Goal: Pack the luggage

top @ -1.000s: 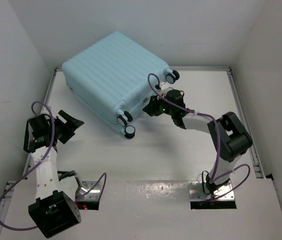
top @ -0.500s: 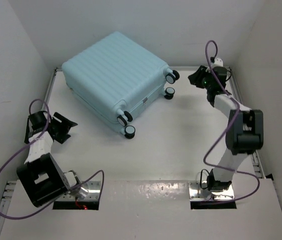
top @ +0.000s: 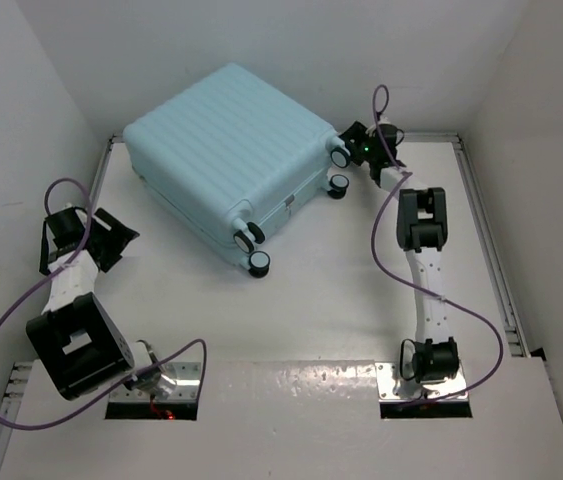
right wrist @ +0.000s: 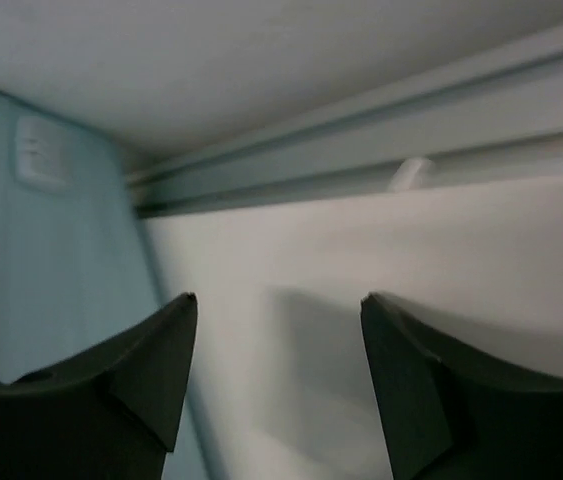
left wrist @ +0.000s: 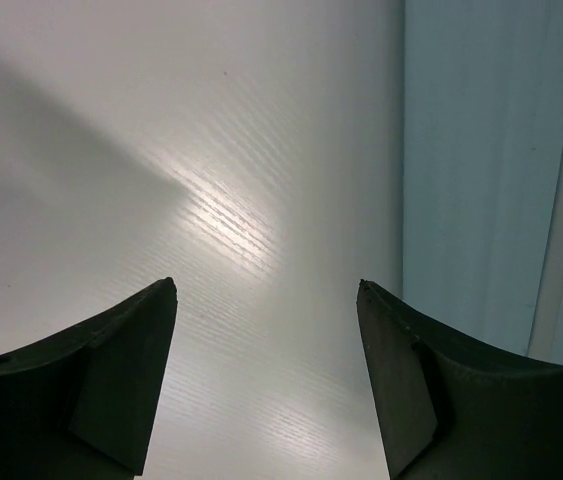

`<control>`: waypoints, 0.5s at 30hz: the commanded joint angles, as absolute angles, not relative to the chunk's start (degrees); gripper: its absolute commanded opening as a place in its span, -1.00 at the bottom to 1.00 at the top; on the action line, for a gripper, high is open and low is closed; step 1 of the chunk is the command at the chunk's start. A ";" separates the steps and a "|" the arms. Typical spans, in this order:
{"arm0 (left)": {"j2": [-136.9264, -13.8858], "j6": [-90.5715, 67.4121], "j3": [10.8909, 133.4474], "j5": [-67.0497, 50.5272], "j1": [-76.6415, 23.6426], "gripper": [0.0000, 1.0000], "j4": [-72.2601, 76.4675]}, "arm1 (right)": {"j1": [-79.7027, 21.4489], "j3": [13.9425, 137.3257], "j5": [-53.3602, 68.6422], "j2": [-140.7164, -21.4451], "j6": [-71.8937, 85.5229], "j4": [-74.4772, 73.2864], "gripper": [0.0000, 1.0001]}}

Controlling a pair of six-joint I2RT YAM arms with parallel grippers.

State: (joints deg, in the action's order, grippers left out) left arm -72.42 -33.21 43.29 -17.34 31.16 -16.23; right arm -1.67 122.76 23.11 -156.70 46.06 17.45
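2 pairs are standing apart and empty: my left jaws well away, my right jaws hovering beside a wheel (top: 340, 157) of the closed luggage (top: 223, 150), lying far-left on the desk (top: 341, 290). I should be approaching its seam (top: 286, 203) squarely, slowly.

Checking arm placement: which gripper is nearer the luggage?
Right. The right gripper is close beside the luggage's far wheeled corner, open and holding nothing. The left gripper is off its near-left side, clearly apart from it, also open.

Lab test cell (white walls (top: 31, 110))
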 commanded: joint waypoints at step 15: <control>-70.15 -27.95 45.97 -19.51 34.54 0.53 -20.39 | -18.18 132.71 25.05 -167.60 69.26 29.27 0.45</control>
